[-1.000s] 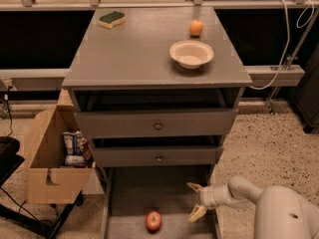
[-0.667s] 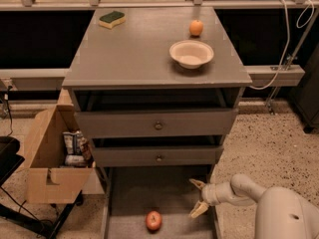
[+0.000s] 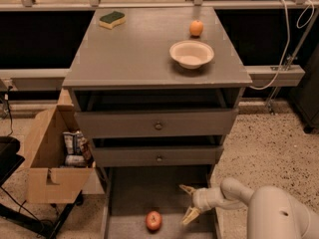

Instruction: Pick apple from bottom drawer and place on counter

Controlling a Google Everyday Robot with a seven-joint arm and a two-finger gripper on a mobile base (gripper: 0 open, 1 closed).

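The apple (image 3: 153, 220) lies on the flat floor of the bottom drawer (image 3: 142, 193), which is pulled out at the bottom centre of the frame. The fruit sits close to the lower edge of the picture, apart from the drawer walls on either side. The gripper (image 3: 188, 203) hangs inside the same drawer, just to the right of the apple and a little higher in the frame, on a white arm that comes in from the lower right corner. Its jaws stand wide apart, one pale finger toward the top of the frame and one toward the bottom, holding nothing, and the gap between them faces left.

That is the relation the coming move depends on: the apple lies left of and slightly below the open gap, near but not touching either finger. I judge a short reach toward the lower left would bring it between them. Being round, the apple has no long axis to line up with. Its skin looks smooth and red, so it may roll on the plain grey floor if one finger nudges it first.

The counter (image 3: 134, 54), a broad matte grey top, fills the upper half of the frame. It carries a cream bowl (image 3: 192, 54), a small orange fruit (image 3: 196, 28) and a green and yellow sponge (image 3: 111, 19). An open cardboard box (image 3: 42, 173) stands at the left.
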